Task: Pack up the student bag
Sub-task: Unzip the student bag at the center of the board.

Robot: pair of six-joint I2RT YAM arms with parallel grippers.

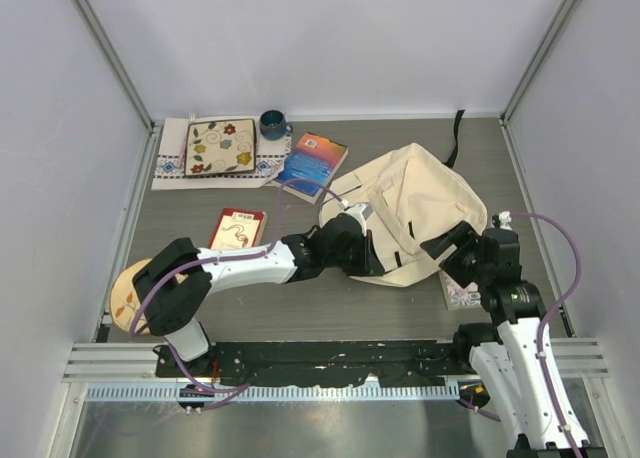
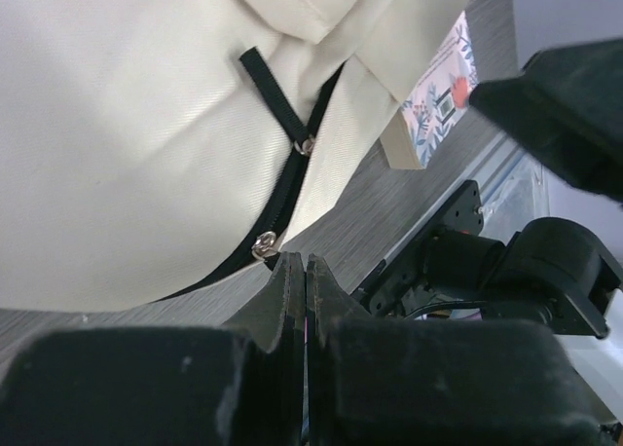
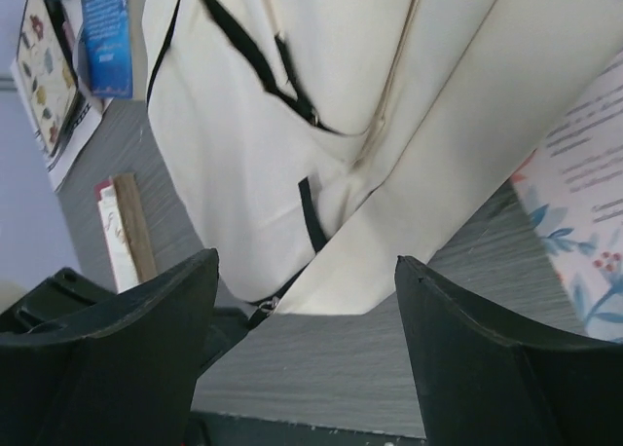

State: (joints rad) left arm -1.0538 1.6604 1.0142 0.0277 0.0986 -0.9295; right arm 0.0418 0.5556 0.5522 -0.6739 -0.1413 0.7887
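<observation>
The student bag (image 1: 425,203), a cream fabric backpack with black straps, lies flat at the table's right centre. My left gripper (image 1: 375,256) is at its near-left edge. In the left wrist view its jaws (image 2: 299,263) are pressed together. The black zipper pull (image 2: 265,246) with its metal ring runs into the fingertips. The zipper (image 2: 282,198) curves up across the cream cloth. My right gripper (image 1: 452,250) hangs open just off the bag's near-right corner. Bare table, the bag's edge (image 3: 380,261), the zipper end and my left gripper's tip show between its fingers (image 3: 307,261).
A floral-covered book (image 1: 460,293) lies under the right gripper by the bag's corner. At the back left are a blue book (image 1: 312,165), a dark mug (image 1: 273,125) and a flowered notebook on a cloth (image 1: 222,147). A red-and-white booklet (image 1: 238,228) lies mid-left.
</observation>
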